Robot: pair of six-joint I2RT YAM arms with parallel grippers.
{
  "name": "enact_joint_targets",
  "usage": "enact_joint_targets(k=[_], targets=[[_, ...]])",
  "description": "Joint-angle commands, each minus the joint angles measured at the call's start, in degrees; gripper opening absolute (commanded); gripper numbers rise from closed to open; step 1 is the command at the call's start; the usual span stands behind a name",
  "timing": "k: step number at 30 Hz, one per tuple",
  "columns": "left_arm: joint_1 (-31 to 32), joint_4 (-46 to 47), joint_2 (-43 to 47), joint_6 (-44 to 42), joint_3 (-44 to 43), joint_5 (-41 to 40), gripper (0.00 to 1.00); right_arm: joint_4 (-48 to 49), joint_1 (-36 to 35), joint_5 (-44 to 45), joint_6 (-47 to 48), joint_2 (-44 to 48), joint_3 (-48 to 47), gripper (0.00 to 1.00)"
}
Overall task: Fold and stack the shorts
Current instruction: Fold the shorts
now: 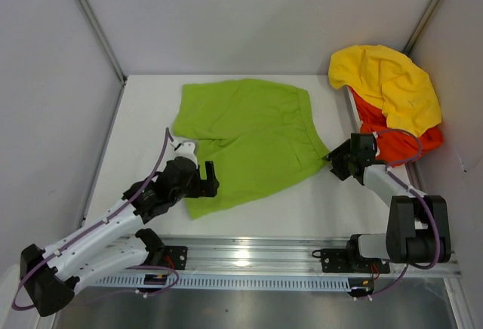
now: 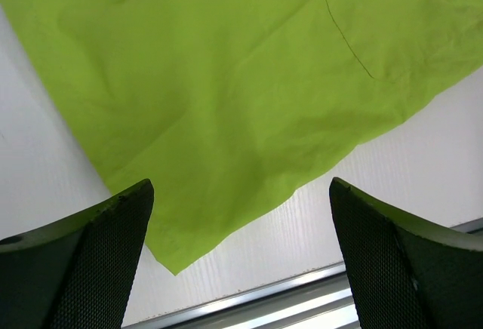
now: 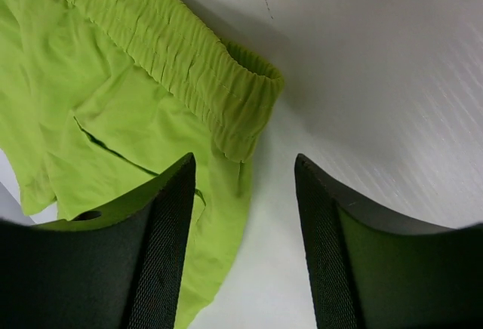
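Observation:
The lime-green shorts (image 1: 249,136) lie spread flat on the white table (image 1: 151,118), waistband toward the right. My left gripper (image 1: 209,179) is open wide just above the near-left leg hem, whose corner (image 2: 175,269) shows between its fingers (image 2: 113,253); nothing is held (image 2: 240,186). My right gripper (image 1: 334,161) is open at the shorts' right edge. The waistband corner (image 3: 249,110) lies just ahead of its fingertips (image 3: 177,216), and the cloth's edge runs between them, not pinched (image 3: 245,161). The orange-red shorts (image 1: 398,142) sit crumpled at the back right.
A yellow garment (image 1: 389,84) is heaped on top of the orange-red pair against the right wall. An aluminium rail (image 1: 302,250) runs along the near table edge. Enclosure walls close the left, back and right sides.

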State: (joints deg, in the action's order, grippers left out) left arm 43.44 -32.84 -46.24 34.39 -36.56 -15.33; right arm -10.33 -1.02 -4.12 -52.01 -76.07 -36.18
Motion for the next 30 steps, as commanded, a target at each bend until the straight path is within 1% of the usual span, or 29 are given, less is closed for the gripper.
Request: enact_joint_targets(k=[1, 3, 4, 5, 8, 9, 10, 11, 12, 14, 15, 19, 21, 24, 28, 30], targets=[[2.43, -1.35, -0.96, -2.93, -2.82, -5.85, 0.99, 4.08, -1.35, 3.94, -2.83, -2.06, -0.9, 0.57], [3.75, -1.61, -1.57, -3.54, -3.6, -7.07, 0.99, 4.52, -1.62, 4.12, -3.1, -2.85, -1.34, 0.57], [5.41, -2.74, -2.1, -3.8, -3.96, -7.86, 0.99, 4.53, -1.97, 4.12, -3.27, -3.72, -1.87, 0.56], [6.3, -3.19, -3.06, -4.76, -4.31, -7.87, 0.99, 4.44, -2.15, 6.03, -3.36, -4.17, -2.13, 0.55], [9.63, -6.08, -5.6, -6.43, -7.64, -7.61, 0.99, 4.09, -2.41, 6.93, -3.54, -6.09, -3.8, 0.47], [11.82, -6.53, -6.23, -7.14, -9.13, -7.43, 0.99, 3.65, -2.32, 7.11, -3.36, -6.54, -4.24, 0.41], [12.71, -6.88, -6.84, -8.1, -9.84, -7.0, 0.99, 3.39, -2.15, 7.28, -3.28, -6.89, -4.68, 0.36], [13.5, -7.5, -7.63, -8.29, -10.2, -6.82, 0.99, 2.86, -1.97, 7.02, -3.19, -7.42, -5.73, 0.28], [15.51, -7.24, -8.68, -8.64, -10.38, -6.47, 0.99, 1.81, -1.71, 6.93, -3.01, -7.51, -6.35, 0.14], [17.46, -5.67, -9.83, -9.69, -9.76, -6.29, 0.99, -0.3, -0.92, 7.81, -2.4, -7.6, -9.23, 0.0], [19.12, -5.13, -11.31, -10.04, -9.24, -4.98, 0.99, -2.48, -0.66, 8.16, -1.96, -7.6, -10.39, 0.0], [23.61, -3.2, -16.07, -11.36, -8.45, -3.92, 0.99, -7.42, 0.49, 10.09, 0.15, -9.35, -16.72, 0.0], [25.98, -2.93, -18.09, -11.71, -8.79, -4.53, 0.99, -8.82, 2.94, 10.01, 1.2, -11.28, -19.52, 0.0], [28.01, -2.93, -22.57, -12.51, -9.67, -5.76, 0.99, -9.45, 4.44, 8.69, 2.96, -13.65, -22.42, 0.0], [30.3, -3.28, -28.98, -12.33, -11.34, -7.87, 0.95, -9.98, 4.8, 7.99, 4.63, -14.98, -23.85, 0.0], [31.61, -3.02, -30.83, -12.51, -12.66, -8.57, 0.93, -9.62, 4.8, 7.81, 4.98, -15.07, -23.76, 0.0]])
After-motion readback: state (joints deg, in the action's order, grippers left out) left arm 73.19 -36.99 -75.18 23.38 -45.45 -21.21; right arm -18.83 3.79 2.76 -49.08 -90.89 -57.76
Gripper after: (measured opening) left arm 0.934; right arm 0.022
